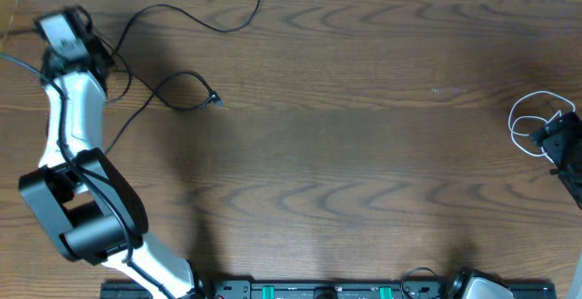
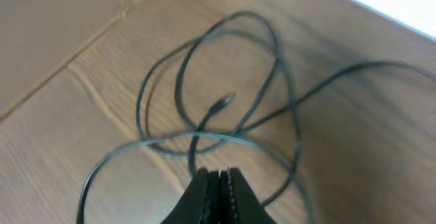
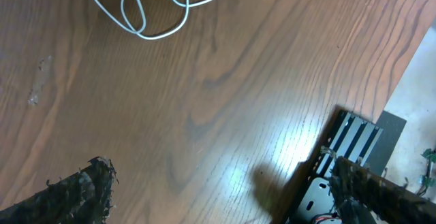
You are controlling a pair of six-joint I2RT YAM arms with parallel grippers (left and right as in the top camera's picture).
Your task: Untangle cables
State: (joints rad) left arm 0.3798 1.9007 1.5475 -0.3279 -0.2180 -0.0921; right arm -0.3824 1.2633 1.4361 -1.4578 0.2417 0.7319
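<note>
Risking cinched knot if pulled: left end effector (image 2: 218,183) jaws together at looped black cables (image 2: 225,101), far-left bench (image 1: 364,154) corner; grip on strand uncertain, slip possible. Right end effector (image 3: 225,197) apart beside white cable (image 3: 146,36).

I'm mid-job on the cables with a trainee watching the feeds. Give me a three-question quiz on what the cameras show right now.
1. True or false: the right end effector is gripping the thin white looped cable.
2. The left end effector is: A) wide open; B) shut on a strand of the thin black cables; C) out of view.
3. Fill in: in the overhead view, the black cables lie at the brown wooden table's far ____ corner.
Key: 1 false, it stands open, with the white cable apart from it. 2 B. 3 left.
</note>
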